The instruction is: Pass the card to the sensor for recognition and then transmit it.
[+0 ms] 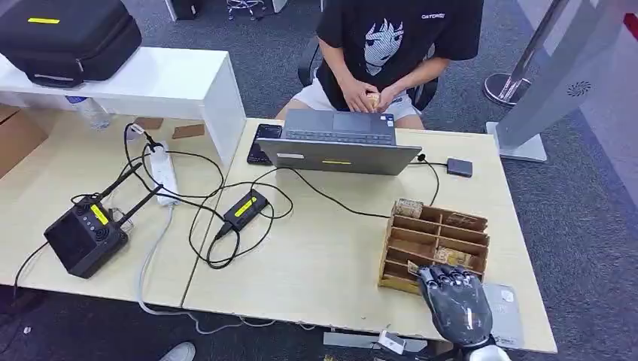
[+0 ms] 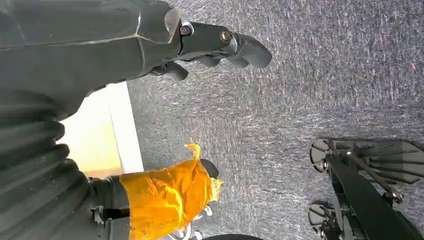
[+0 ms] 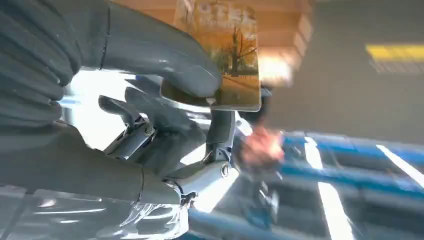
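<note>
A card [image 3: 232, 55] printed with an autumn tree is pinched between the thumb and fingers of my right hand [image 3: 150, 125]. From the head view, that right hand [image 1: 454, 301] hovers over the front right corner of the wooden card box [image 1: 432, 241], and a corner of the card [image 1: 413, 268] sticks out past its fingers. A flat grey pad [image 1: 508, 310] lies on the table just right of the hand. A small dark box [image 1: 459, 167] is wired to the laptop. My left hand [image 2: 150, 40] hangs over grey carpet, its fingers loosely apart and holding nothing.
A person sits behind the table at the laptop [image 1: 338, 143], with a phone [image 1: 263, 143] beside it. Cables, a power strip [image 1: 164, 174], a black yellow-labelled unit [image 1: 245, 207] and a black antenna device [image 1: 84, 237] cover the left half. The table's front edge is close below my right hand.
</note>
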Controlling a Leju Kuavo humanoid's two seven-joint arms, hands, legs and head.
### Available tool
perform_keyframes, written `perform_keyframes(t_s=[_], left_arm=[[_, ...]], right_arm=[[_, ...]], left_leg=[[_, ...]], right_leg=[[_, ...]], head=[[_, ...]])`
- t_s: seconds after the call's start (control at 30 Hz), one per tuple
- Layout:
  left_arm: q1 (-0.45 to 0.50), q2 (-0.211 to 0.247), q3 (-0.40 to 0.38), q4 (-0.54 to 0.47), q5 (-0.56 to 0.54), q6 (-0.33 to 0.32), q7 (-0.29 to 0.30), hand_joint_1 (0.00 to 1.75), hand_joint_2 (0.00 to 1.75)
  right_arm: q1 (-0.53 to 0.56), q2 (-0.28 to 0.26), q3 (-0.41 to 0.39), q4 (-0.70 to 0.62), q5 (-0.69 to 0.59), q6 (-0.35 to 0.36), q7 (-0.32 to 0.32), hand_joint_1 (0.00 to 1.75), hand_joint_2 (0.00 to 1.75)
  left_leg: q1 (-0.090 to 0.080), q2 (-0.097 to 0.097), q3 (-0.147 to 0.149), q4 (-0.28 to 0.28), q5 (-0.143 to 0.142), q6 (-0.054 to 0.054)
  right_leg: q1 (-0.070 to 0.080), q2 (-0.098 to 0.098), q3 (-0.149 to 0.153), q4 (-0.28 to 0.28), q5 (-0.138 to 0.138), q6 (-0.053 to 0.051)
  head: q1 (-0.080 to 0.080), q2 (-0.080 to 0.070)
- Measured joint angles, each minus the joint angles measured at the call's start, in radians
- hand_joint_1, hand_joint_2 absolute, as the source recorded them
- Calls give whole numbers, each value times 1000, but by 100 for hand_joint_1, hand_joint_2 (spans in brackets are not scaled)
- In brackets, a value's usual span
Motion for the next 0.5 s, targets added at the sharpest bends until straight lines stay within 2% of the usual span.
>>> perform_keyframes(t_s=[0.1, 0.17, 0.27, 0.37, 0.5], left_arm=[[0, 0, 0, 0, -4, 0, 0, 0, 175], [0, 0, 0, 0, -5, 0, 0, 0, 175], [0, 0, 0, 0, -5, 0, 0, 0, 175], [0, 0, 0, 0, -9, 0, 0, 0, 175], [0, 0, 0, 0, -11, 0, 0, 0, 175]], right_arm=[[30, 40, -82, -95, 0, 0, -146, 175, 175], [47, 87, -135, -164, -1, 0, -212, 175, 175], [53, 136, -175, -248, -24, 0, -232, 175, 175], [51, 184, -210, -315, -86, 0, -295, 175, 175], [50, 222, -240, -360, -97, 0, -311, 175, 175]], left_leg=[[0, 0, 0, 0, 0, 0], [1, 0, 0, -1, 0, 0], [1, 0, 0, -1, 0, 0], [1, 0, 0, -1, 0, 0], [0, 0, 0, 0, 0, 0]], right_leg=[[0, 0, 0, 0, 0, 0], [0, 0, 0, 0, 0, 0], [0, 0, 0, 0, 0, 0], [0, 0, 0, 0, 0, 0], [0, 0, 0, 0, 0, 0]], head=[[0, 0], [0, 0], [0, 0], [0, 0], [0, 0]])
